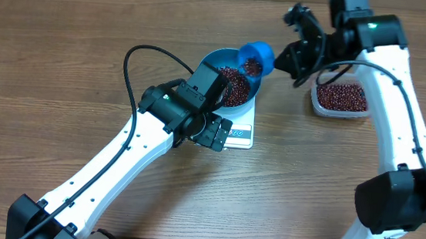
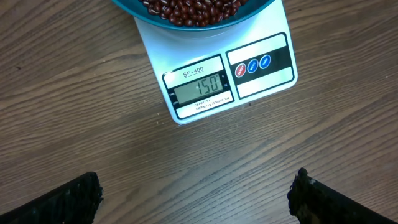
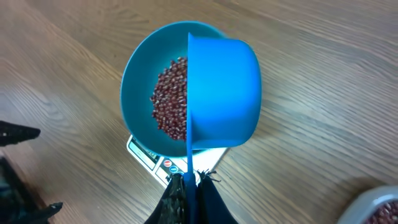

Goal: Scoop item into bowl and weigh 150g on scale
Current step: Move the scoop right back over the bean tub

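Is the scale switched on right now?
On: the scale display shows digits in the left wrist view.

Glossy red-brown beans point(image 3: 169, 99), smooth blue plastic bowl point(image 3: 138, 87), glossy white plastic scale point(image 2: 155, 50), matt wood-grain table point(image 1: 65, 45)

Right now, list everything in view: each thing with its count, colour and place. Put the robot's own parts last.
beans: one heap, dark red-brown, inside the bowl
bowl: one, bright blue, standing on the scale
scale: one, white, on the table, display reading 150
scoop: one, blue, tipped above the bowl
tub: one, clear plastic, on the table beside the right arm, holding more of the same beans
table: one, brown wood, under everything
left gripper: one, black, open, above bare table near the scale's display edge
right gripper: one, black, shut on the scoop's handle
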